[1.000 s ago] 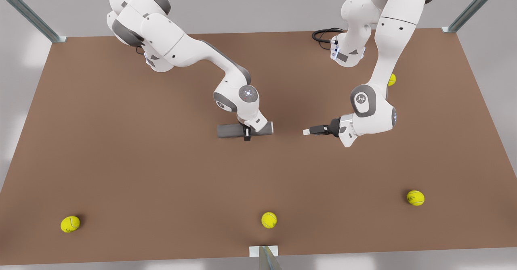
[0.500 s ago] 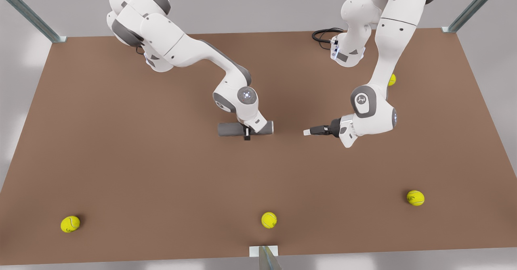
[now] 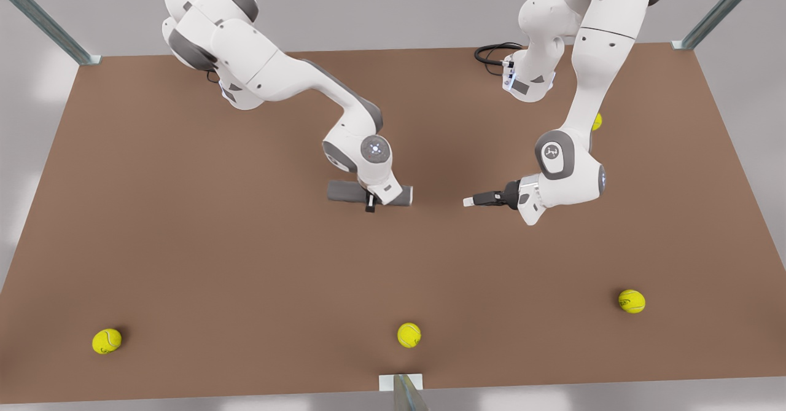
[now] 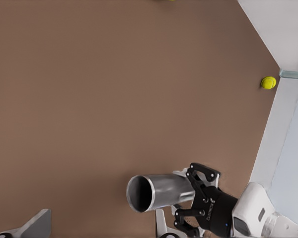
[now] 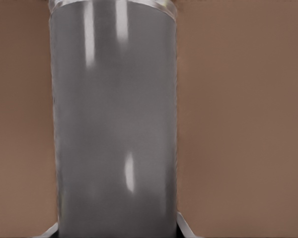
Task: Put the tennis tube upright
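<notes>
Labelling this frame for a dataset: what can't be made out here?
1. Middle of the tennis tube, front view: covered by the right gripper.
2. Tube's rimless end, right wrist view: cut off by the picture's edge.
3. Tennis ball, front view: mostly behind the arm of the left gripper.

The right pincer (image 3: 370, 203) has lifted the tennis tube (image 3: 344, 192) slightly.

arms: white shells, grey joints | grippers: black, white fingertips | joint caps: small logo | base: black cable
</notes>
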You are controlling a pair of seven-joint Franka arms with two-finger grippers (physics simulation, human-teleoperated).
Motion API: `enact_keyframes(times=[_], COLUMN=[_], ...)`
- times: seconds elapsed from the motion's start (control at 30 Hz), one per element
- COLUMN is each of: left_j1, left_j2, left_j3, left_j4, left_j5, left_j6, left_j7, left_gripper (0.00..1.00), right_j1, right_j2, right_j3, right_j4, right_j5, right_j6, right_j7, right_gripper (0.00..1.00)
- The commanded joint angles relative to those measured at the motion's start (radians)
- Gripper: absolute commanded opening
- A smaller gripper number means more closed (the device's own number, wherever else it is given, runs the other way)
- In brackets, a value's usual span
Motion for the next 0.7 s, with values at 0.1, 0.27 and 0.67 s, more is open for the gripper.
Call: enact_keyframes(times=[0.1, 0.27, 0.67], left_j1=[0.003, 0.012, 0.047], left_j2=[-0.005, -0.008, -0.026], left_j3=[0.000, 0.000, 0.002], left_j4=[0.000, -0.002, 0.000], left_j5=[0.002, 0.003, 0.011], left_j6=[-0.003, -0.009, -0.061], left_j7=[0.000, -0.002, -0.003], left_gripper=[0.99, 0.99, 0.99], right_j1=[0.003, 0.005, 0.018], right_j2=[0.002, 0.002, 0.097], right_j3=[-0.002, -0.002, -0.012], right_j4=[0.005, 0.006, 0.015], right_j5=[-0.006, -0.004, -0.037], right_j6=[-0.002, -0.012, 0.072], right_j7=[0.038, 0.064, 0.060], right_gripper=[1.00, 1.00, 1.00])
